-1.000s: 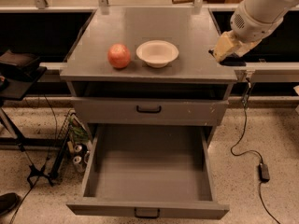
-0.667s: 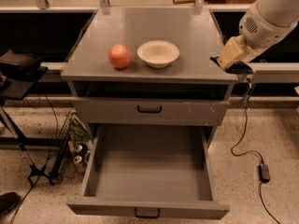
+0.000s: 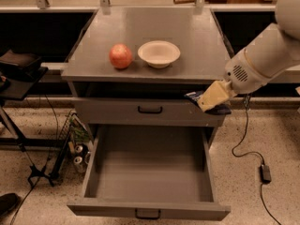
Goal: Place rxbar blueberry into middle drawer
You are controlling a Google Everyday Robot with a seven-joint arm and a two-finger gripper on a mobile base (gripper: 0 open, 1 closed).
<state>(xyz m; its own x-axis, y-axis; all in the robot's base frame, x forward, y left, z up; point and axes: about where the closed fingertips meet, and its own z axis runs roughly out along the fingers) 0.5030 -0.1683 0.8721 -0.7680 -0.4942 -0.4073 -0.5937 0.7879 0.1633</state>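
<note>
While the gripper (image 3: 211,99), clamped on the rxbar blueberry (image 3: 193,96), hangs by one end of the upper drawer front (image 3: 117,110), above a side wall of the open middle drawer (image 3: 150,172), it should move inward and release low.

red apple (image 3: 121,56) on counter (image 3: 201,36) | white bowl (image 3: 159,53) just beside it, apart | black cable (image 3: 243,144) and adapter (image 3: 265,172) on floor
</note>
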